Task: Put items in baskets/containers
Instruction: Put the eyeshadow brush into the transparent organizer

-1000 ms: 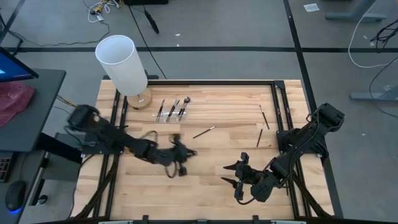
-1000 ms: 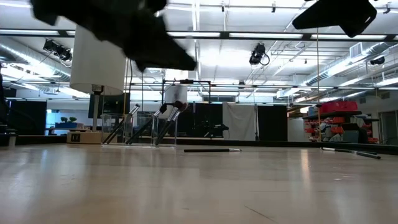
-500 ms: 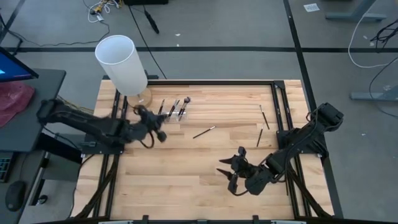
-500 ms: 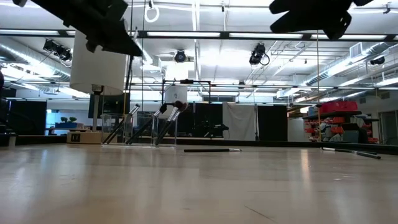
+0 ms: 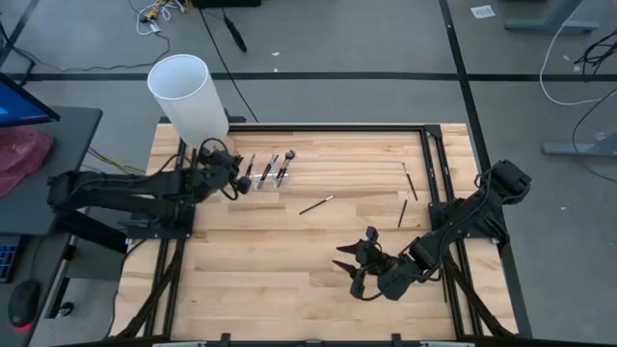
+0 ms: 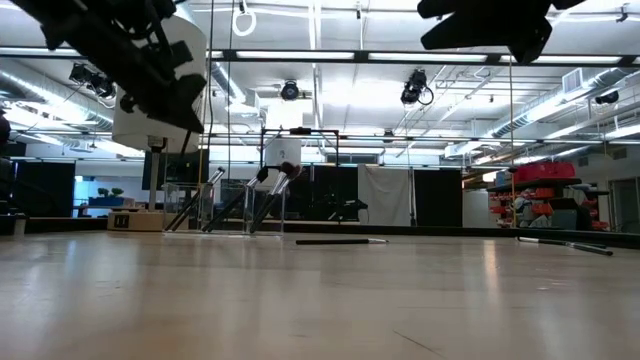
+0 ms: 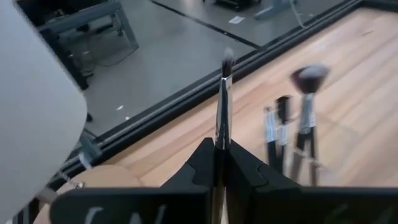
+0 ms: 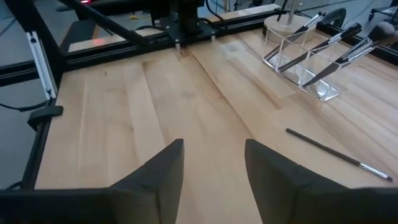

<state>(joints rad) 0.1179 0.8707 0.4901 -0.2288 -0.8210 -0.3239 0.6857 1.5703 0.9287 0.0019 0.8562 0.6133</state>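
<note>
At the upper left of the high view stands a tall white cylinder point(image 5: 189, 97) on a round wooden base, matte and smooth. Just right of it the left gripper point(image 5: 228, 175) hovers beside the clear holder point(image 5: 266, 177), its jaws pinched narrow on one makeup brush point(image 7: 224, 106). In the left wrist view that brush stands up between the two dark fingers, gripped high on its handle with the small bristle tip above.

The holder is thin transparent plastic, low and boxy, nearly invisible except for its edges. Several brushes point(image 5: 270, 166) already lean in it, dark handles down, silver ferrules and fluffy heads up. It looks light enough to slide if nudged.

Toward the middle of the high view a loose brush point(image 5: 316, 204) lies flat on the pale planked table point(image 5: 289, 280). Two more loose brushes point(image 5: 409, 181) lie toward the upper right, near the black frame rail.

These brushes are probably very light, stiff along the shaft, smooth and inclined to roll. The handle's middle seems the sensible place to grip, sparing the soft bristles.

At the lower right the right gripper point(image 5: 353, 271) hangs above the bare wood with jaws spread wide and empty.
</note>
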